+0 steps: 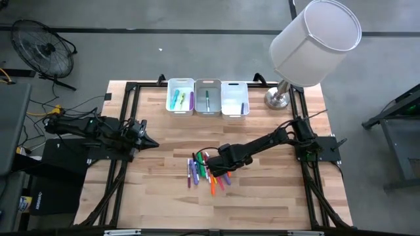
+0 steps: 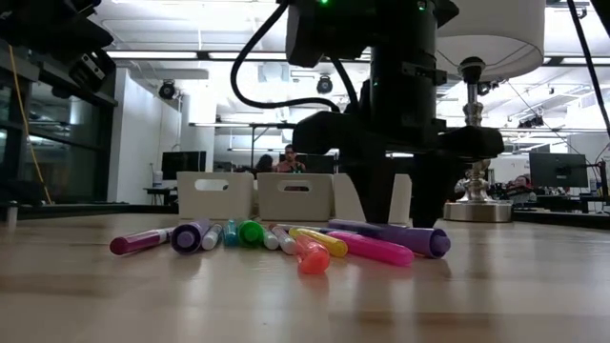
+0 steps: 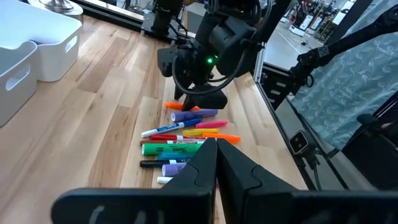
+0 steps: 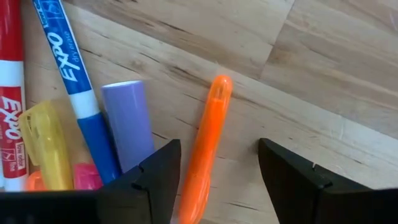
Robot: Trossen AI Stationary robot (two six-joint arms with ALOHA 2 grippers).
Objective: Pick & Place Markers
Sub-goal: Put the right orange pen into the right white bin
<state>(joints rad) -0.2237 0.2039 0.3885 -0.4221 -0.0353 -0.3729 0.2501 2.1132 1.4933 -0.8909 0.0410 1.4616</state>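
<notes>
The right gripper (image 4: pixel 217 171), jaws spread wide and gripping nothing, sits low over the heap of markers (image 1: pixel 209 172) at mid-table with an orange marker (image 4: pixel 206 149) lying between its fingers, while the left gripper (image 1: pixel 149 142), closed and empty, waits well to the left.

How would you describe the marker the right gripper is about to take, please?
On the wooden table, find the marker pile in front of the three bins. The right gripper, open, straddles an orange marker, the slim one beside a thick purple barrel.
</notes>
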